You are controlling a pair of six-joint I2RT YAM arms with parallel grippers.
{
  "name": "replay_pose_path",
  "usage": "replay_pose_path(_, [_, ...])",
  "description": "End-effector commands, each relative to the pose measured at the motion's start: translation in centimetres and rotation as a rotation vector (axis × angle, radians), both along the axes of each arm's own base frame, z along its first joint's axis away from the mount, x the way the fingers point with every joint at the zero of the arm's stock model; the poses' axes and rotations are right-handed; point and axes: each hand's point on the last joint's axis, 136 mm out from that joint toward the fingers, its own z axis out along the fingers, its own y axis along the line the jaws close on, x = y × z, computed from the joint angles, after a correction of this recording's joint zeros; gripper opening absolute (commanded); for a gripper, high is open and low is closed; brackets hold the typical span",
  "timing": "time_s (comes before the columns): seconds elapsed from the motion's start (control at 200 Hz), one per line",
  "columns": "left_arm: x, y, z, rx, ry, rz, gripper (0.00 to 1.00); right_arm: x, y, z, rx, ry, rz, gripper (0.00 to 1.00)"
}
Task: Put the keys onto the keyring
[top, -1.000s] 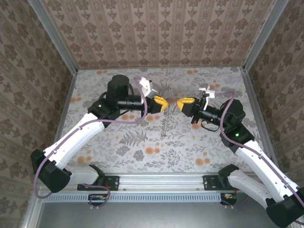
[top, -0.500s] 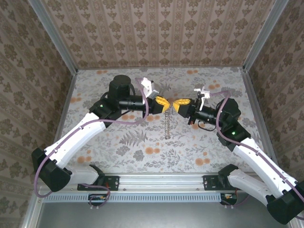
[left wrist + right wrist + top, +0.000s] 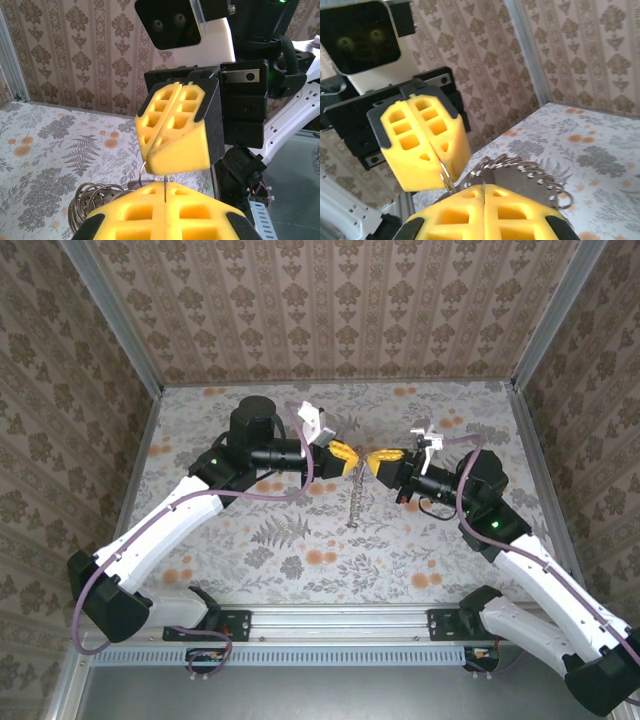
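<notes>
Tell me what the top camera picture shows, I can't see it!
Two robot arms meet mid-table, the left gripper and right gripper shut tip to tip on the keyring. A chain of keys hangs from it above the flowery table.

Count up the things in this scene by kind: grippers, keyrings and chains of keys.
Grippers: 2, the left gripper and the right gripper
Keyring: 1
Chain of keys: 1, single keys too small to count
Total: 4
</notes>
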Motion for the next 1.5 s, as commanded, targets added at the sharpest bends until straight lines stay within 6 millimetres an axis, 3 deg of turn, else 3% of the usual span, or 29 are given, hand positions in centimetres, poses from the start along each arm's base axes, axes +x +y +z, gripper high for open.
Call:
replay_pose_path(0.0, [-0.4,0.1,2.5,-0.056,-0.078,0.003,0.00,0.1,-1.5,1.2,-0.007,-0.034,-0.092,0.00])
replay_pose_path(0.355, [0.6,0.3,2.3,-0.045,-0.088,0.063,0.00,-2.3,-0.4,2.9,0.036,-0.076,0.038,0.00])
replay_pose_path(1.17, [0.4,0.0,2.4,-0.050,-0.079,0.042,0.00,-1.4,1.3,4.1,0.047,-0.097,0.072,0.00])
replay_pose_path(1.495, [0.1,-0.1,2.9,-0.060,-0.089,0.034,0.00,-0.4,1.7,3.0,0.025,-0.077,0.058,0.00])
